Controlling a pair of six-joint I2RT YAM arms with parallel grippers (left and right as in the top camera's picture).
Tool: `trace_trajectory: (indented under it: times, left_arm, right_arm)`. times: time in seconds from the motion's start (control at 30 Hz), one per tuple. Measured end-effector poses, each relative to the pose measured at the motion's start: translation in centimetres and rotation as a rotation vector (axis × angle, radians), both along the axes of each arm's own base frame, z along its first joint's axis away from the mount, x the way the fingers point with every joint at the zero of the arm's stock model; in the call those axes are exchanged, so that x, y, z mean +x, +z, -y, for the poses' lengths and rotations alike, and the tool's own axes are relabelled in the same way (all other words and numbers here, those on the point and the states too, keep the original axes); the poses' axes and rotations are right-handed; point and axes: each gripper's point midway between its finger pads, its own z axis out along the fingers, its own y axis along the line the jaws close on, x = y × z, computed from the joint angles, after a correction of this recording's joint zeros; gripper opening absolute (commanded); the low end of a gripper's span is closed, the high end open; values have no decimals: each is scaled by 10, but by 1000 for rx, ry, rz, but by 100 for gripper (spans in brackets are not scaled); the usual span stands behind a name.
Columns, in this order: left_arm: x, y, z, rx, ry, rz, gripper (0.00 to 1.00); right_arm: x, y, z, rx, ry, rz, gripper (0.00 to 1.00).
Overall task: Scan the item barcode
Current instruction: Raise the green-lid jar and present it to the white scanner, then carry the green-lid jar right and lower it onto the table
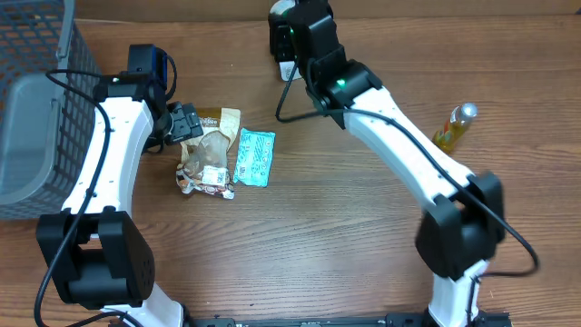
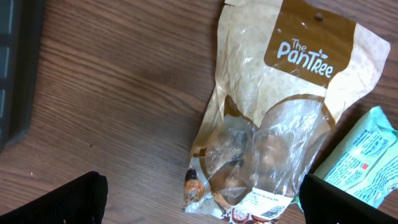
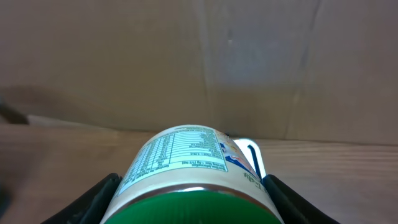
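My right gripper [image 3: 193,208] is shut on a jar [image 3: 193,165] with a green lid and a white nutrition label. It holds the jar sideways at the table's far edge, facing a brown cardboard wall. In the overhead view the right gripper [image 1: 292,38] covers most of the jar. A white device [image 3: 250,155] shows just behind the jar, partly hidden. My left gripper [image 1: 186,123] [image 2: 205,202] stands wide open just above a tan and clear snack bag [image 1: 211,150] [image 2: 280,118]. The bag lies flat with a small barcode label [image 2: 273,208] at its near end.
A teal packet [image 1: 255,156] [image 2: 367,155] lies right of the snack bag. A yellow bottle [image 1: 454,125] lies at the right. A grey wire basket [image 1: 36,100] fills the left edge. A black cable [image 1: 283,100] runs along my right arm.
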Motion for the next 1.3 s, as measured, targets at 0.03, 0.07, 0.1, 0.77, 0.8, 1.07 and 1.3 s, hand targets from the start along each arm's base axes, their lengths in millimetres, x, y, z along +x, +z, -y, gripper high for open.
trace_trajectory:
  times: [0.03,0.07,0.1,0.77,0.8,1.07,1.3]
  left_arm:
    - [0,0,0,0,0,-1,100]
    - [0,0,0,0,0,-2,100]
    - [0,0,0,0,0,0,100]
    - [0,0,0,0,0,0,100]
    - [0,0,0,0,0,0,100]
    - [0,0,0,0,0,0,100]
    - [0,0,0,0,0,0,100]
  right_arm:
    - [10,-8,1,8,-9,15,18]
    - [18,-15,1,12,-16,26,20]
    - [22,-19,2,15,-20,31,22]
    - [76,-69,2,105,-49,190,22]
    - [78,-66,1,119,-48,215,22]
    - [86,-75,0,147,-52,267,22]
    - [95,-118,5,134,-62,246,22]
